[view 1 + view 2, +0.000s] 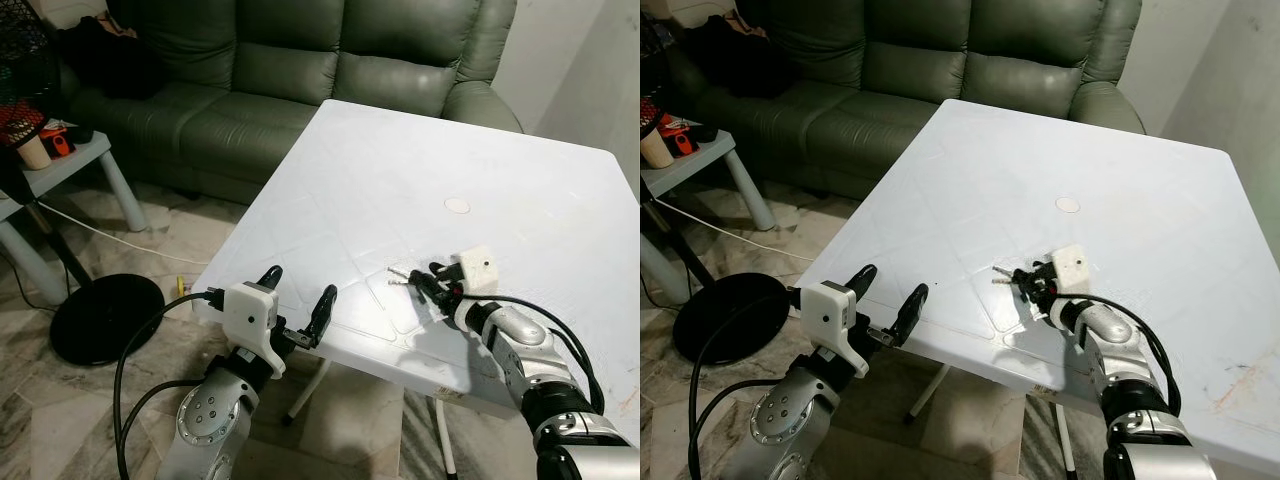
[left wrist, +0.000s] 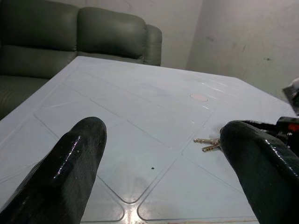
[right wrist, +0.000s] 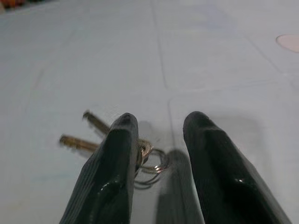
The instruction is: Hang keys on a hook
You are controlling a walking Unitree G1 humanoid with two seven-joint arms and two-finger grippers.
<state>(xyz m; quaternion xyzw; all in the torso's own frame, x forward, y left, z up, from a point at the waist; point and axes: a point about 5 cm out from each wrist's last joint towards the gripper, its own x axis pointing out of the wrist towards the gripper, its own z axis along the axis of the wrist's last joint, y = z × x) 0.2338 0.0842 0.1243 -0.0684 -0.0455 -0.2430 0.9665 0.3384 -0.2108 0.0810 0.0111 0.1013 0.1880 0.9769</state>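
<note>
On the white table (image 1: 420,180), two brass keys (image 3: 88,133) (one ring), right gripper (image 3: 156,140) astride

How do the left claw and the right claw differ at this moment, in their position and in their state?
The left claw hovers at the near edge of the white table, apart from the keys; the right claw is down on the table at the keys. The left claw's fingers stand wide apart with nothing between them; the right claw's fingers are closer together, with the key ring between them, not closed on it. Both have two black fingers.
</note>
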